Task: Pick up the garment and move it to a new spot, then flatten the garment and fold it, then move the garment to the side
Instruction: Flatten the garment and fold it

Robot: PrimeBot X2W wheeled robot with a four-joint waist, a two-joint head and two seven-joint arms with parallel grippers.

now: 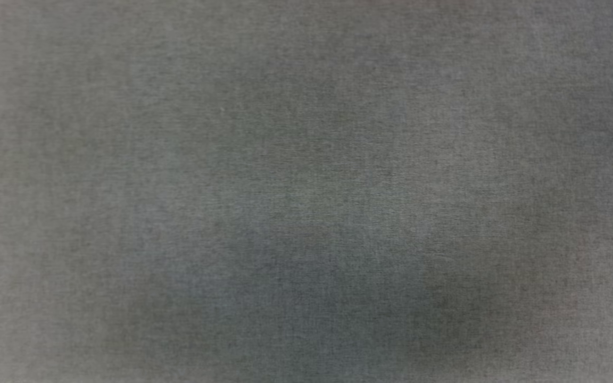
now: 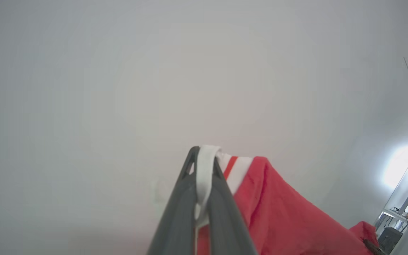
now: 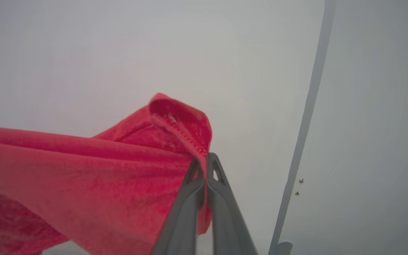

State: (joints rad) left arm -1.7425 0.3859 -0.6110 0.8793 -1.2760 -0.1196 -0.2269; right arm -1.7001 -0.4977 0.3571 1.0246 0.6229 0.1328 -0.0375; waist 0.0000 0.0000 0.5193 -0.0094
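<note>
While holding the garment (image 2: 282, 216) raised between both arms, has the left gripper (image 2: 205, 156) clamped tight on the white-and-red striped trim (image 2: 237, 170) and the right gripper (image 3: 204, 159) pinched closed on a stitched red hem (image 3: 182, 134). Looks like the move-to-a-new-spot step, with the cloth slung in the air between the two grips. Next, probably: lower onto the grey surface (image 1: 306, 191), keeping both edges apart and taut to land it flat.

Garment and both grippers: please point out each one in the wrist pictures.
garment (image 3: 83, 170): right wrist view, plain red cloth.
left gripper (image 2: 205, 156): left wrist view, between fingertips, on pinched white trim.
right gripper (image 3: 204, 160): right wrist view, between fingertips, at stitched red hem.
</note>
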